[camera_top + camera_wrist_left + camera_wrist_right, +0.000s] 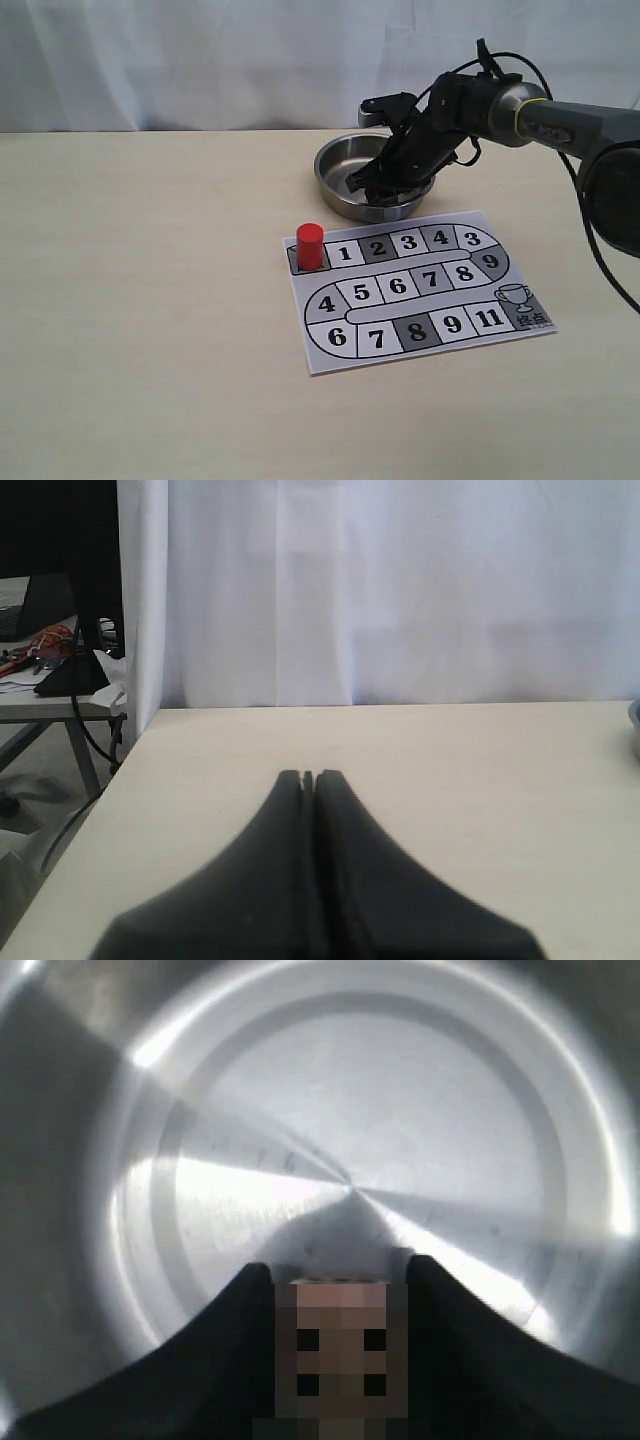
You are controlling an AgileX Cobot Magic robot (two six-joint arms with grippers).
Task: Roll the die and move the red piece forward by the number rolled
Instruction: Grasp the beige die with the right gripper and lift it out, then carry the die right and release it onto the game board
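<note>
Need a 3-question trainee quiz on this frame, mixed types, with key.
1. True or false: the right gripper holds the die over the steel bowl.
2. The left gripper is: A) open B) shut C) out of view.
3. Fill in: the red piece stands right beside the board square numbered ___.
Key: 1 true; 2 B; 3 1.

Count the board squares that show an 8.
2: a light square in the middle row and a dark square in the bottom row; the red piece hides one square.
</note>
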